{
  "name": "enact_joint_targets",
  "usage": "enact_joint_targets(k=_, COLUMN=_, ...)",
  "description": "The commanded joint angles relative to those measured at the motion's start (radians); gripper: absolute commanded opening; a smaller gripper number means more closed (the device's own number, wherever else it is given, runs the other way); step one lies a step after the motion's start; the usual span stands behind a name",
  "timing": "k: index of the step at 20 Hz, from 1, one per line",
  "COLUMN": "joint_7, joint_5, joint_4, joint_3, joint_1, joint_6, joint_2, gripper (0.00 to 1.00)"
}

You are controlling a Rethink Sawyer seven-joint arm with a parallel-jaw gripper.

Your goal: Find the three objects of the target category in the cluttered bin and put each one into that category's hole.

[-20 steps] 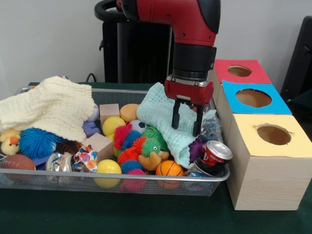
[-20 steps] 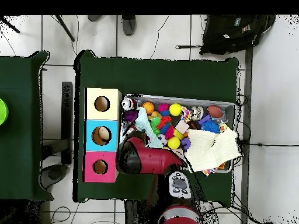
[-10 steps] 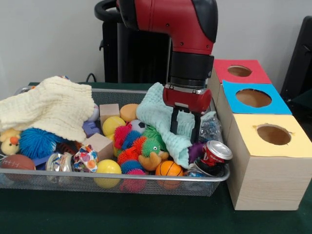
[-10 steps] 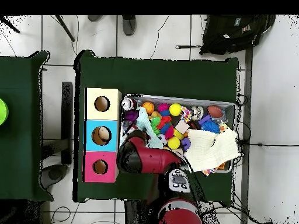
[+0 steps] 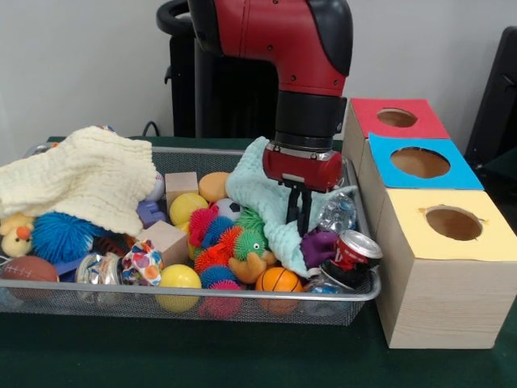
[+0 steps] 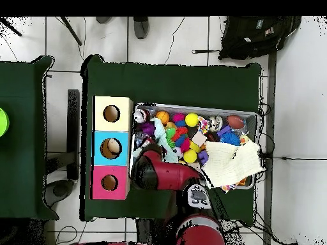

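The silver wire-mesh bin (image 5: pixel 202 295) is full of toys; it also shows in the overhead view (image 6: pixel 253 117). My gripper (image 5: pixel 298 230) is down in the bin's right part, shut on a mint green cloth (image 5: pixel 254 182). A clear crinkly bottle (image 5: pixel 335 212) lies just right of the fingers, partly under the cloth. Another clear crushed bottle (image 5: pixel 95 268) lies at the front left corner. A third bottle is not clearly seen. In the overhead view my arm (image 6: pixel 159 175) hides the gripper.
Three boxes with holes stand right of the bin: yellow top (image 5: pixel 452 222), blue top (image 5: pixel 420 162), red top (image 5: pixel 397 118). A red crushed can (image 5: pixel 355 250), a purple toy (image 5: pixel 319 245), a cream cloth (image 5: pixel 81 174), balls and spiky toys crowd the bin.
The gripper came down and slightly left, and its fingers closed from apart onto the mint cloth. The cloth's edge pulled in, showing more of the purple toy and the bottle.
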Motion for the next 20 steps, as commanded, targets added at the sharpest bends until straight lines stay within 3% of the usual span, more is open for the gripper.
enact_joint_targets(k=1, joint_7=0.066, joint_5=-0.036, joint_4=-0.062, joint_3=0.007, joint_1=-0.022, joint_6=-0.039, joint_2=0.028, gripper=0.0)
enact_joint_targets(k=12, joint_7=-0.001, joint_5=-0.075, joint_4=-0.055, joint_3=-0.038, joint_1=-0.031, joint_6=0.079, joint_2=-0.03, gripper=0.0)
enact_joint_targets(k=20, joint_7=-0.072, joint_5=-0.169, joint_4=-0.076, joint_3=0.019, joint_1=-0.118, joint_6=0.211, joint_2=-0.077, gripper=0.0)
